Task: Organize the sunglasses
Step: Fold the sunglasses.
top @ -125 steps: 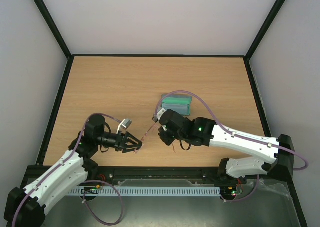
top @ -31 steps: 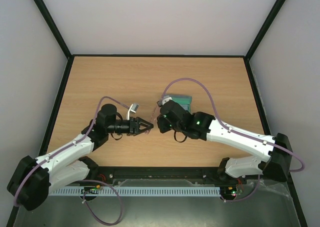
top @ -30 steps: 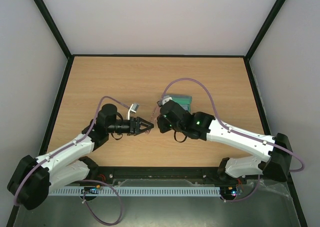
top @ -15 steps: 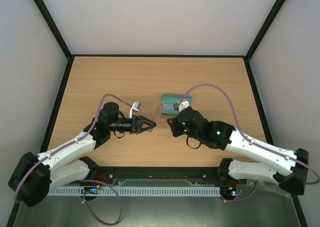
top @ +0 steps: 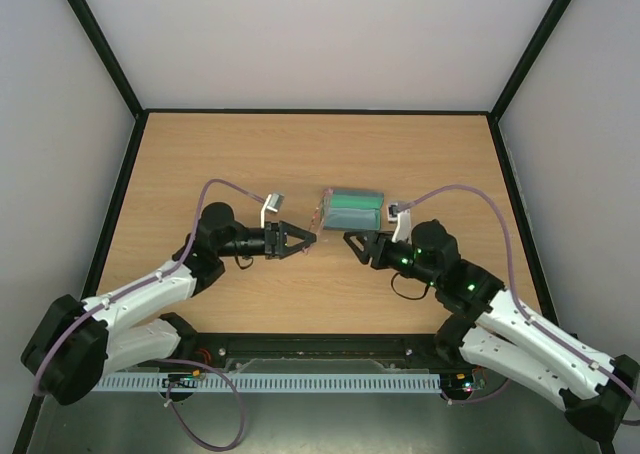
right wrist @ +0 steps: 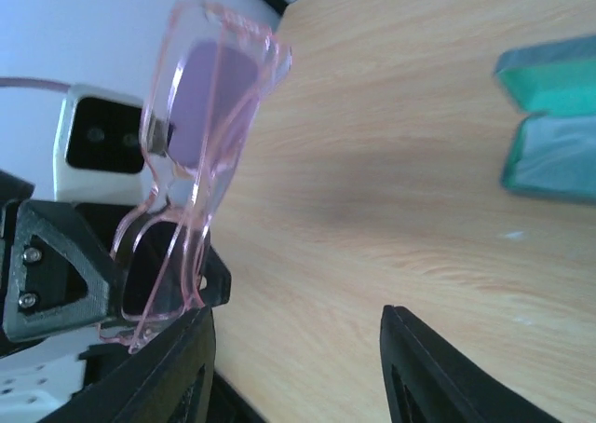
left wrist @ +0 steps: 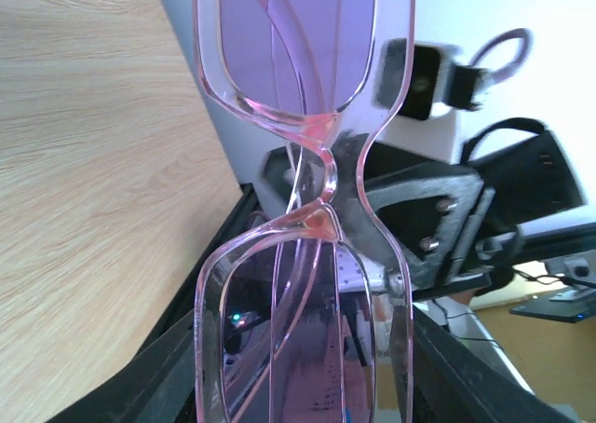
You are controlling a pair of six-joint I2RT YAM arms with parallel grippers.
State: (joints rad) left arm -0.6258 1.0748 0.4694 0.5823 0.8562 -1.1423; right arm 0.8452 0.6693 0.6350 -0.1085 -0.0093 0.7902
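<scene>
The pink translucent sunglasses [top: 316, 222] hang above the table just left of the case, with my left gripper [top: 300, 239] shut on one lens end. In the left wrist view the sunglasses [left wrist: 312, 223] stand on end and fill the frame, the lower lens between the two black fingers [left wrist: 154, 381]. My right gripper [top: 356, 242] is open and empty, a short way right of the glasses. From the right wrist, the sunglasses [right wrist: 200, 115] show at the upper left, apart from the right gripper [right wrist: 298, 367].
An open grey-blue case [top: 353, 210] with a teal lining lies flat on the wooden table [top: 220, 164], just beyond both grippers; it also shows in the right wrist view as the case [right wrist: 549, 125]. Black rails edge the table on all sides.
My right gripper has opened, let go of the sunglasses and drawn back to the right. The left gripper has carried the glasses a little right and away, closer to the case.
</scene>
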